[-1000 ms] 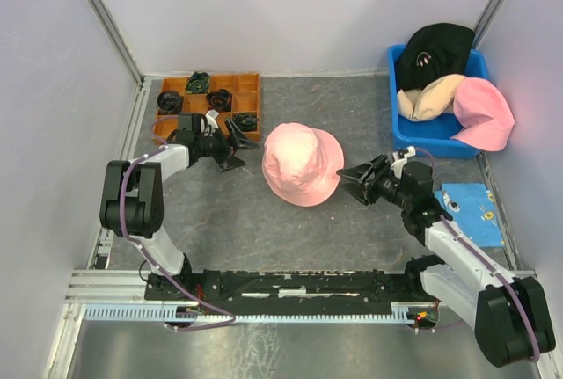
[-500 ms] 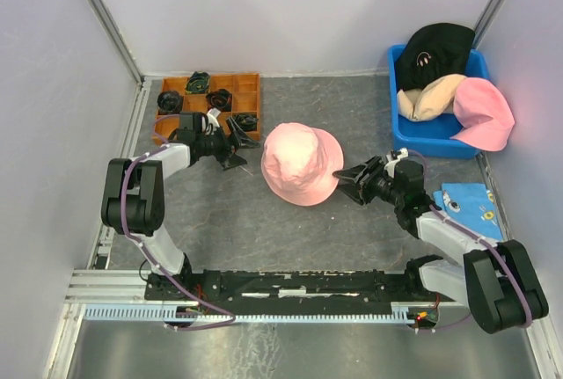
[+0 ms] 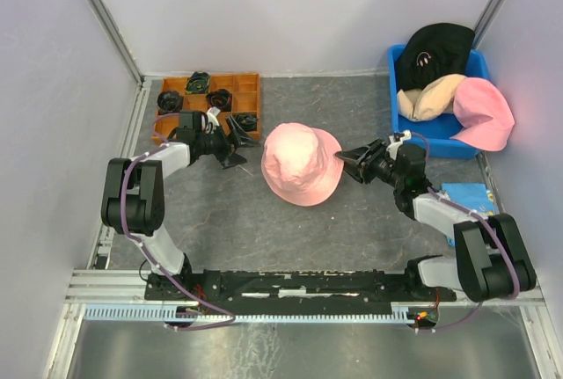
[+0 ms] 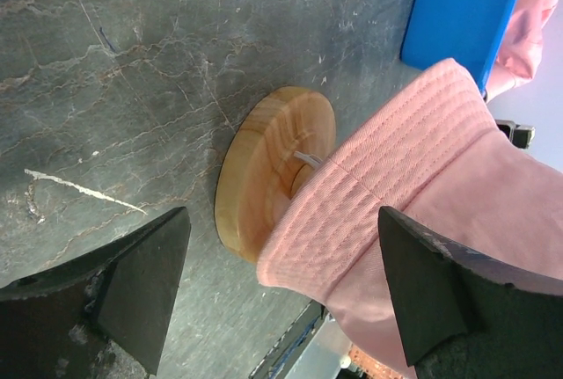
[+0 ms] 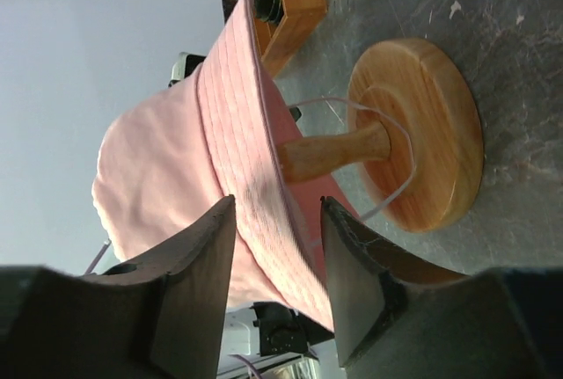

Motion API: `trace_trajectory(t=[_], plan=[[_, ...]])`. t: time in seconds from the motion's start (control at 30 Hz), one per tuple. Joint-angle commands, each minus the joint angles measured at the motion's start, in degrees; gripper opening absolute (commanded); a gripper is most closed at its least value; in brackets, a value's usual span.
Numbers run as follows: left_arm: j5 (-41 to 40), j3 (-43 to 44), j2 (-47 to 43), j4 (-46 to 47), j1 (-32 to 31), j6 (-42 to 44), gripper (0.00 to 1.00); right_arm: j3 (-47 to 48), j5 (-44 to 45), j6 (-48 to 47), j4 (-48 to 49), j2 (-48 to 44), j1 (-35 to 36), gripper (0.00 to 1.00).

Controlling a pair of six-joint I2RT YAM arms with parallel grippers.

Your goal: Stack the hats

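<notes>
Light: I see bright, even, diffuse light from above | Shadows: soft and faint on the table (image 3: 220, 212) | Focus: top view sharp; in my wrist views the near fingers (image 4: 132, 291) read dark and soft-edged | Glare: pale wall (image 5: 88, 45) bright and featureless in the right wrist view

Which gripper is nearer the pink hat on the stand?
Right, narrowly. The right gripper is at the pink hat's right edge, with its fingers on either side of the brim. The left gripper is just short of the hat's left edge in the top view, jaws wide.
</notes>
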Motion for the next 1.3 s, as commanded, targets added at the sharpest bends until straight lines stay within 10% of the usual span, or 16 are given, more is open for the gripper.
trace_trajectory(t=[0.0, 0.17, 1.27], plan=[[2.1, 1.8, 0.4, -0.2, -0.5, 1.5, 0.93, 3.4, -2.3, 0.1, 6.7, 3.2, -0.5, 0.45], [3.1, 0.3, -1.0, -0.2, -1.1, 1.6, 0.89, 3.8, -2.2, -0.1, 6.7, 5.4, -0.8, 0.01], [2.4, 1.4, -1.6, -3.0, -1.3, 2.8, 0.88, 10.2, -5.1, -8.1, 1.8, 20.5, -4.0, 0.02]])
